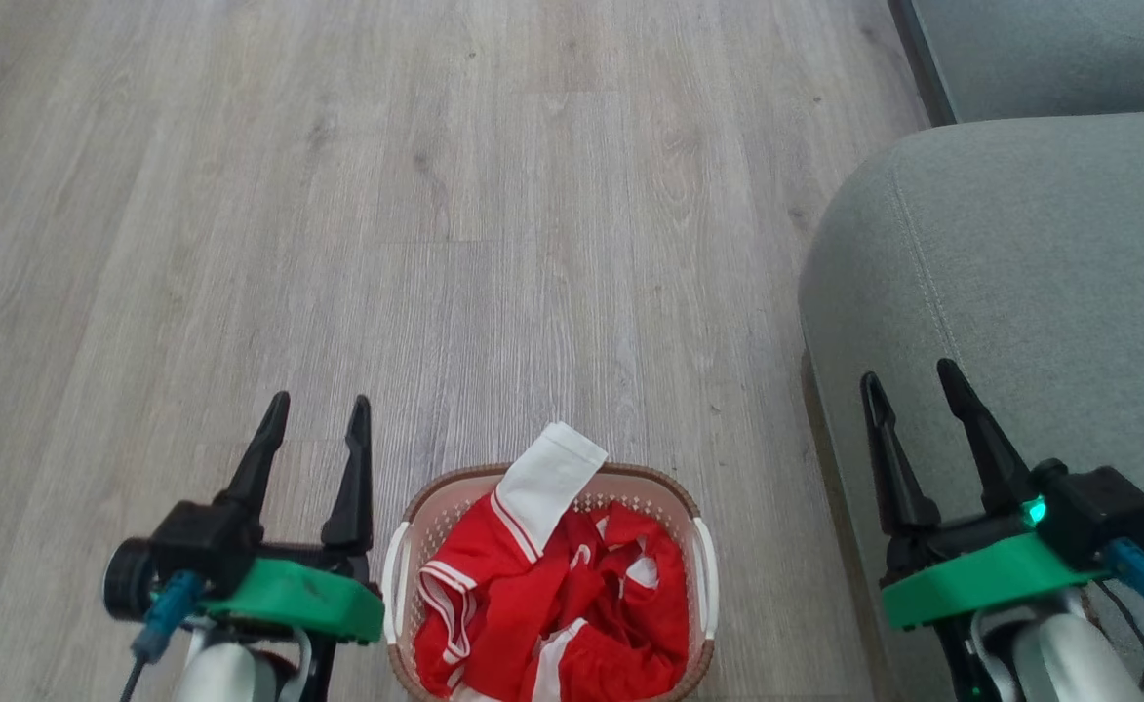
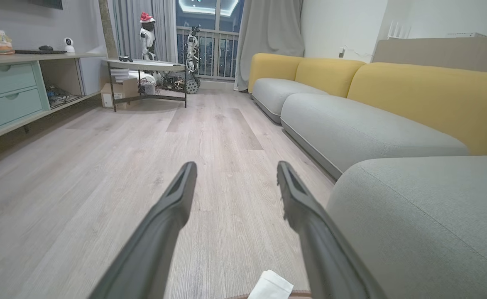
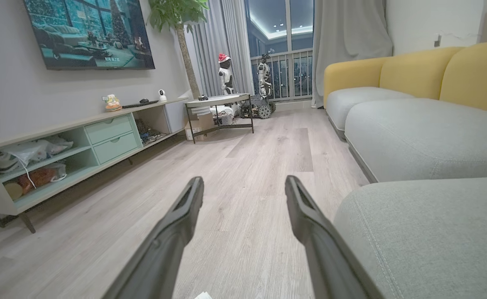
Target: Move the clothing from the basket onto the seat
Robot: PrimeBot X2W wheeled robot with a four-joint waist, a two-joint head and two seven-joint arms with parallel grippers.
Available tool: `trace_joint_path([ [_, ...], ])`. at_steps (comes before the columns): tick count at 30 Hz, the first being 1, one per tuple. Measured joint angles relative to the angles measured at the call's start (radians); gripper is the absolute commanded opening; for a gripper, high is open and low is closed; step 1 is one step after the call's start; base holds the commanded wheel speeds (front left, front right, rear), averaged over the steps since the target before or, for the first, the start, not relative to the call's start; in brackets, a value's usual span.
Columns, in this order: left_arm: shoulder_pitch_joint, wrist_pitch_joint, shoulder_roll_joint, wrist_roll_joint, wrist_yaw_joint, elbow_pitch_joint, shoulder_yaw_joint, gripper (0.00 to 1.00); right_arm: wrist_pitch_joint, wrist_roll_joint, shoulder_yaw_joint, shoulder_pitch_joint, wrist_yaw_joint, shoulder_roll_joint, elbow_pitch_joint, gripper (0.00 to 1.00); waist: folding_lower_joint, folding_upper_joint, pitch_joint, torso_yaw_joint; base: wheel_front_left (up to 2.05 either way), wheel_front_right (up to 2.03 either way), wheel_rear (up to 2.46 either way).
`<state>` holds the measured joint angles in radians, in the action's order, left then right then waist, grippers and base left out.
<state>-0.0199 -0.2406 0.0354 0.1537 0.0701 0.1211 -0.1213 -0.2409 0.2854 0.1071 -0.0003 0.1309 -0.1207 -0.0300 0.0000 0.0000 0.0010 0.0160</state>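
Red clothing beside left pincer

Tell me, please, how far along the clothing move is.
Nothing looks done: all the clothing lies in the basket, a white sleeve draped over its far rim, and the visible seat shows no garment. Nothing is in hand; the left gripper and right gripper are open and empty, flanking the basket. Left: grasp, lift and place every garment.
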Motion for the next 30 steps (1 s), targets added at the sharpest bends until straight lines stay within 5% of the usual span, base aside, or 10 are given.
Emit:
trace_joint_path([
  [30,-0.001,-0.009,0.001,-0.045,-0.001,-0.011,-0.007,1.00,-0.012,-0.039,0.014,0.000,0.000,-0.005,0.011,1.00,0.0000,0.0000,0.020,-0.012,0.00,0.00,0.00],
])
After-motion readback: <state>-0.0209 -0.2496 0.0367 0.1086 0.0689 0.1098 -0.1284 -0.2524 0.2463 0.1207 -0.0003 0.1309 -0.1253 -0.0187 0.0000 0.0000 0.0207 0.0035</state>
